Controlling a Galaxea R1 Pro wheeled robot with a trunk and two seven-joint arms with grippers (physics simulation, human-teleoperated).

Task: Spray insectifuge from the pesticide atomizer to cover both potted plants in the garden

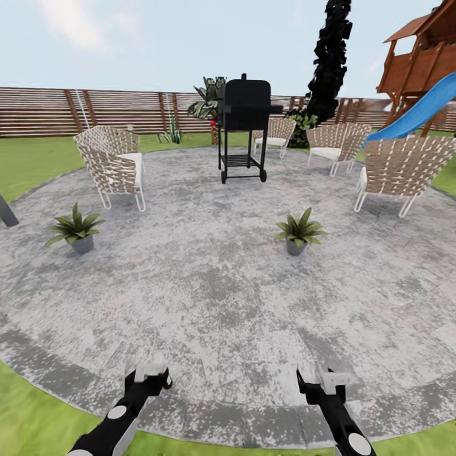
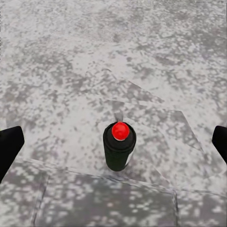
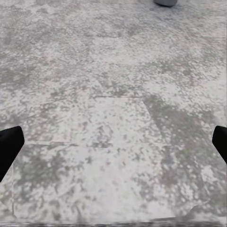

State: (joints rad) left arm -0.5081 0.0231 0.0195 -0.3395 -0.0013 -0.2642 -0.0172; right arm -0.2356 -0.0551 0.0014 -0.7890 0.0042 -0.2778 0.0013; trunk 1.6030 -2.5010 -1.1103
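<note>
1. Left gripper (image 1: 151, 373): fingers (image 2: 9, 146) spread wide apart, nothing between them touching either one; hangs above the stone patio (image 1: 209, 297).
2. Pesticide atomizer (image 2: 119, 146): dark bottle with a red top, standing upright on the patio paving, below and midway between the left fingers, clear of both.
3. Right gripper (image 1: 320, 380): fingers (image 3: 9, 146) likewise spread wide, with bare paving between them.
4. Potted plant, left (image 1: 76, 229): green rosette in a grey pot, on the patio well ahead of the left fingers and out to their left.
5. Potted plant, right (image 1: 299, 232): same kind, well ahead of the right fingers; a grey pot base (image 3: 165, 2) shows at the far edge of the right wrist view.
6. Grill (image 1: 244, 126): black, wheeled, beyond both plants.
7. Woven chairs (image 1: 114, 161): pale, ringing the patio.
8. Fence (image 1: 95, 111), lawn (image 1: 31, 158), playhouse with blue slide (image 1: 421, 107): at the garden's far side.
</note>
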